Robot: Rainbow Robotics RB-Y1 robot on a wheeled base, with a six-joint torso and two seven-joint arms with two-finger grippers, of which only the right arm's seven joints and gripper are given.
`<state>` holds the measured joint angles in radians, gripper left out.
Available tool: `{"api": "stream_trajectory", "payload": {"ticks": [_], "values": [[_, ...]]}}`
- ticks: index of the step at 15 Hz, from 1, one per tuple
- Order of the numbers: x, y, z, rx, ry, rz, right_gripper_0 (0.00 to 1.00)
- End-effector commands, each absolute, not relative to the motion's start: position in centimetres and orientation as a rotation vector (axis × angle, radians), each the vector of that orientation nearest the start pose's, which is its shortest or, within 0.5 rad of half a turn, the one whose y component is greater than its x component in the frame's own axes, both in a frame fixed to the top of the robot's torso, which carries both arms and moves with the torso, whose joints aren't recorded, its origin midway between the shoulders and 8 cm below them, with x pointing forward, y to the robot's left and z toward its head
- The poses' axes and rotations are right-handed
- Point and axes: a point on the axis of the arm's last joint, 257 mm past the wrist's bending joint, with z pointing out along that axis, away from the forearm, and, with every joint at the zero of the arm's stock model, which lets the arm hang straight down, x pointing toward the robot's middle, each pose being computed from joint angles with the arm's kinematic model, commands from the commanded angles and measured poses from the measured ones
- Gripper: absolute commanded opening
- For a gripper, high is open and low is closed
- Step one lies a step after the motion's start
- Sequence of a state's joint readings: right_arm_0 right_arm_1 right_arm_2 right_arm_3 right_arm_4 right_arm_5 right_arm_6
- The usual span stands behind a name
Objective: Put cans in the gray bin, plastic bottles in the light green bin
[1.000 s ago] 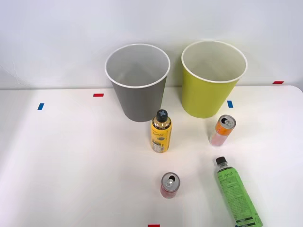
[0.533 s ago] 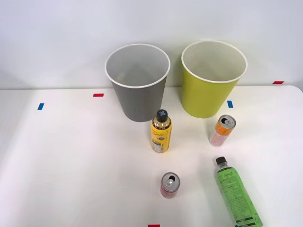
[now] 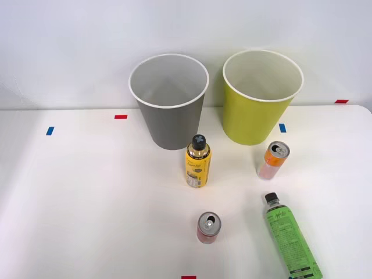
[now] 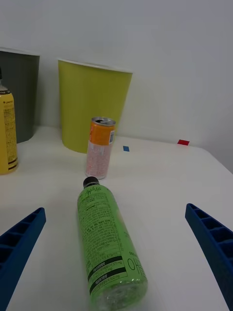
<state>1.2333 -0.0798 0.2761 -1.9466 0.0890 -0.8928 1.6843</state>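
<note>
Evidently nothing is shifting across the last second, so sorting is yet to begin. The green bottle [image 4: 109, 240] is lying flat ahead of and below the spread, empty fingers of the right gripper [image 4: 116, 252], cap pointing away toward the orange-and-pink can [image 4: 99, 147] and, beyond that, the light green bin [image 4: 92, 111].

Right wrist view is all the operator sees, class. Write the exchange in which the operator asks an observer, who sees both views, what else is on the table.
Operator: Any can besides the orange can?
Observer: Yes, a short red can stands upright, nearer the robot than the yellow bottle.
Operator: Anything inside the bins?
Observer: No, the gray bin and the light green bin both look empty.
</note>
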Motion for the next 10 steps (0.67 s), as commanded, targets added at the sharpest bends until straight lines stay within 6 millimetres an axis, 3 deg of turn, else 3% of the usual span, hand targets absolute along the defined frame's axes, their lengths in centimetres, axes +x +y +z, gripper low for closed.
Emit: {"api": "stream_trajectory", "payload": {"ticks": [1,10], "values": [[17.19,-22.7,-23.55,-0.066,1.475,-0.207,1.0],[17.19,-22.7,-23.55,-0.066,1.475,-0.207,1.0]]}}
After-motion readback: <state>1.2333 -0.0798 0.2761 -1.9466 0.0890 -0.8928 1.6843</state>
